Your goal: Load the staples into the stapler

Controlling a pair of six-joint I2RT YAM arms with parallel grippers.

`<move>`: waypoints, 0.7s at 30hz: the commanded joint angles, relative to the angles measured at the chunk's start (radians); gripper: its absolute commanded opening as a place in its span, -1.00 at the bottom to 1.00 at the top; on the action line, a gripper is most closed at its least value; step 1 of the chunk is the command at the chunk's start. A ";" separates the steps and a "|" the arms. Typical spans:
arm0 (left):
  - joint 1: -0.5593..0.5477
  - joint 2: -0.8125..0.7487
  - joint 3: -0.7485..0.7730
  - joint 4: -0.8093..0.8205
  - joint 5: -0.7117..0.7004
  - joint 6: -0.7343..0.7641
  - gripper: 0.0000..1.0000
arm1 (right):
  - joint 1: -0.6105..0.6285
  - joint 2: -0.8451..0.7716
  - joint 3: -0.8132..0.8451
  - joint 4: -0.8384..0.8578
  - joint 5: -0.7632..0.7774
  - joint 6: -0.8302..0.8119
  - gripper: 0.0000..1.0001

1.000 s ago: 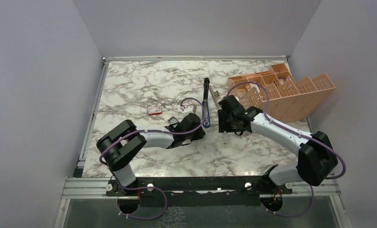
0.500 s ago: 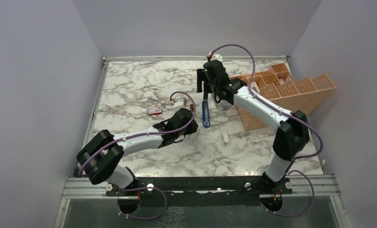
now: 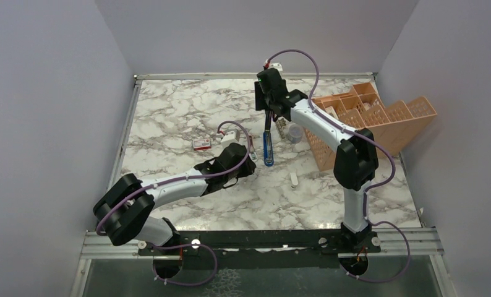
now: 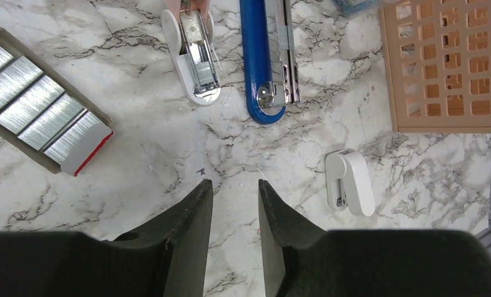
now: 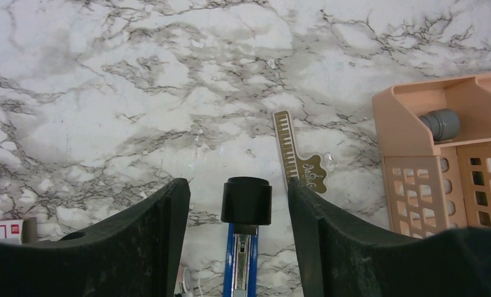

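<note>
Marble table [image 3: 169,111] fills the overhead view, with a peach organiser [image 3: 379,120] at right. Left wrist view: white mini stapler [image 4: 196,59] upper centre-left, white plastic piece [image 4: 351,182] lower right. Right wrist view: gold notched strip [image 5: 295,151] at centre, and a grey cylinder [image 5: 439,124] in an organiser compartment at right.

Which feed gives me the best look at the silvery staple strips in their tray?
Left wrist: the silvery staple strips lie in plain rows in their open tray, upper left. Top external shows only a tiny red-and-white box; right wrist catches just that box's corner at its lower left edge.
</note>
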State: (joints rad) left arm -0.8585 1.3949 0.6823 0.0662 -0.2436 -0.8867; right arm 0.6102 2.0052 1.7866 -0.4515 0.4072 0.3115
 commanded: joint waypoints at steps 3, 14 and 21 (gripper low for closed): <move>0.003 0.007 -0.004 0.046 0.060 -0.004 -0.29 | -0.012 0.014 0.024 -0.061 -0.029 -0.034 0.06; 0.003 0.096 0.027 0.098 0.104 -0.005 -0.17 | -0.012 -0.057 -0.063 -0.074 -0.103 -0.039 -0.33; 0.002 0.201 0.074 0.154 0.131 -0.008 -0.17 | -0.011 -0.188 -0.206 -0.044 -0.174 -0.026 -0.41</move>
State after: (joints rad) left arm -0.8585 1.5379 0.7082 0.1432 -0.1543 -0.8898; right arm 0.5999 1.9095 1.6592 -0.4808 0.3145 0.2817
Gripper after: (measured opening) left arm 0.415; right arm 0.365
